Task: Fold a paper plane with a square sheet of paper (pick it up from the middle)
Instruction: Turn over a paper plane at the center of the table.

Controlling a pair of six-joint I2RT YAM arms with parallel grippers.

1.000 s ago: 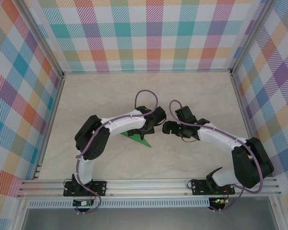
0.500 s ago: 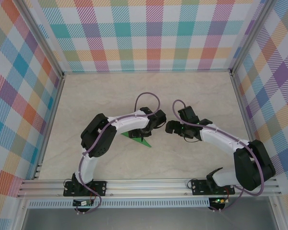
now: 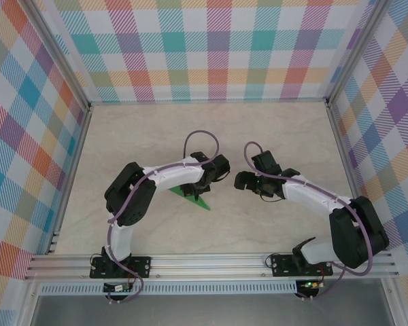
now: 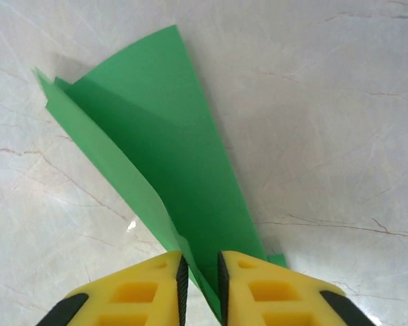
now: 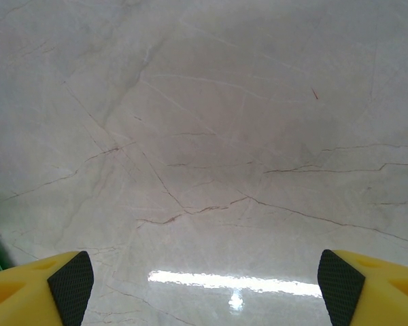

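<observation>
My left tool pinches narrow on the paper plane; I'd grip squarely along its crease. My right tool gapes wide.

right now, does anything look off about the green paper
The paper plane is not lying flat: pinched in the left gripper, its layers splay apart, and the far edges do not line up.

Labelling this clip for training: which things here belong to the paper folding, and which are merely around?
Job:
- green paper plane
- left gripper, pinching it
- right gripper, open

Around:
- marble table
- checked walls
- metal frame
</observation>
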